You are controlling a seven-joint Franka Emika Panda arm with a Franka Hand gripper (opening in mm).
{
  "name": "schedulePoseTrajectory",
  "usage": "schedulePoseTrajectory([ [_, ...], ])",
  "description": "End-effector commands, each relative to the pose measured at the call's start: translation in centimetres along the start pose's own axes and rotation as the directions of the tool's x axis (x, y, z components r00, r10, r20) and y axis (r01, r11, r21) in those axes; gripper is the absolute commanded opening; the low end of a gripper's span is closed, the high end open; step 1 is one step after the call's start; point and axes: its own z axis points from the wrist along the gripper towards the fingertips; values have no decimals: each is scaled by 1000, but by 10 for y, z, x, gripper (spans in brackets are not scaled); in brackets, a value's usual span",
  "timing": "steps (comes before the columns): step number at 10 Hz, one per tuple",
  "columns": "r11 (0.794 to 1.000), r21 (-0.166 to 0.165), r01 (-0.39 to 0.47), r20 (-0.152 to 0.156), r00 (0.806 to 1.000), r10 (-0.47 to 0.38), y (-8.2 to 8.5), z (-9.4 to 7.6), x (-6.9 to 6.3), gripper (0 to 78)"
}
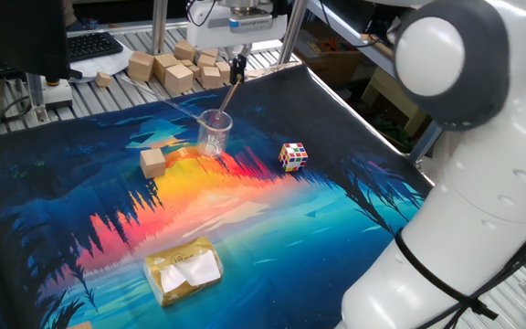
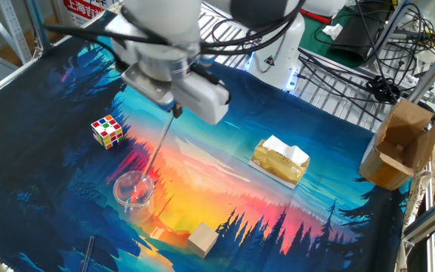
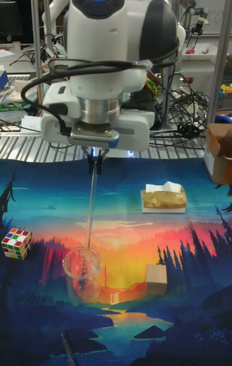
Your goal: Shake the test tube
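The test tube [image 1: 227, 99] is a thin see-through rod-like tube that leans upward out of a clear glass beaker [image 1: 215, 133] on the colourful mat. My gripper [image 1: 237, 66] is shut on its top end. In the other fixed view the test tube [image 2: 158, 147] slants from the gripper [image 2: 176, 112] down into the beaker [image 2: 134, 193]. The tall fixed view shows the gripper [image 3: 95, 163] above the beaker [image 3: 82, 273], with the test tube [image 3: 91, 211] nearly upright and its lower end inside the glass.
A Rubik's cube [image 1: 292, 156], a wooden block [image 1: 153, 163] and a tissue pack [image 1: 184, 270] lie on the mat. Several wooden blocks [image 1: 176, 66] are piled behind it. A thin rod [image 2: 87, 253] lies near the beaker. A cardboard box [image 2: 399, 143] stands at the mat's edge.
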Motion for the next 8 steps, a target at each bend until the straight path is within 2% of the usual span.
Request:
schedulePoseTrajectory([
  [1,998,-6,-56,-2,998,56,24,-1,-1,11],
  [2,997,-3,-81,-11,997,81,31,-4,15,11],
  [3,997,-6,-79,-8,997,79,30,-4,22,11],
  [4,999,7,-51,-12,999,51,19,-8,31,11],
  [6,1000,16,1,-14,1000,0,-2,-13,21,11],
  [7,999,19,35,-6,999,-35,-15,-8,7,11],
  [8,999,12,41,-2,999,-41,-17,-4,-3,11],
])
